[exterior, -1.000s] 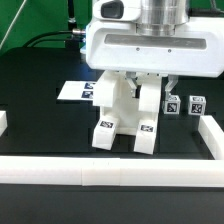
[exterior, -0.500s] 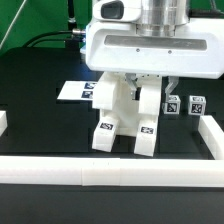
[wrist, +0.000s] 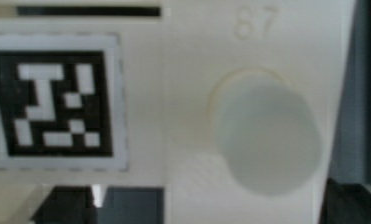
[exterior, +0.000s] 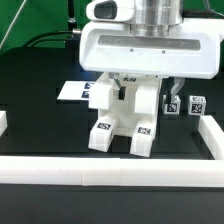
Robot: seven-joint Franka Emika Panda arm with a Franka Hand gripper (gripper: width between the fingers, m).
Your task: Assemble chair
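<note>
The chair [exterior: 120, 112] is a chunky white body with two tagged legs, standing on the black table in the middle of the exterior view. My gripper [exterior: 140, 84] comes down on its top from above; most of the fingers show below the big white hand. The jaws are open around the chair's upper part. In the wrist view the chair's white surface [wrist: 217, 120] fills the picture, with a round dimple and a square tag [wrist: 54, 100]; dark fingertips show at the bottom left and right. Two small tagged cubes [exterior: 173, 106] [exterior: 196, 103] stand to the exterior view's right.
The marker board [exterior: 70, 91] lies flat behind the chair toward the exterior view's left. A long low white border rail [exterior: 110, 172] runs along the front, with shorter rails on the right [exterior: 212, 135] and left [exterior: 3, 123]. Cables hang at the back.
The hand and the chair have shifted together a little toward the exterior view's left.
</note>
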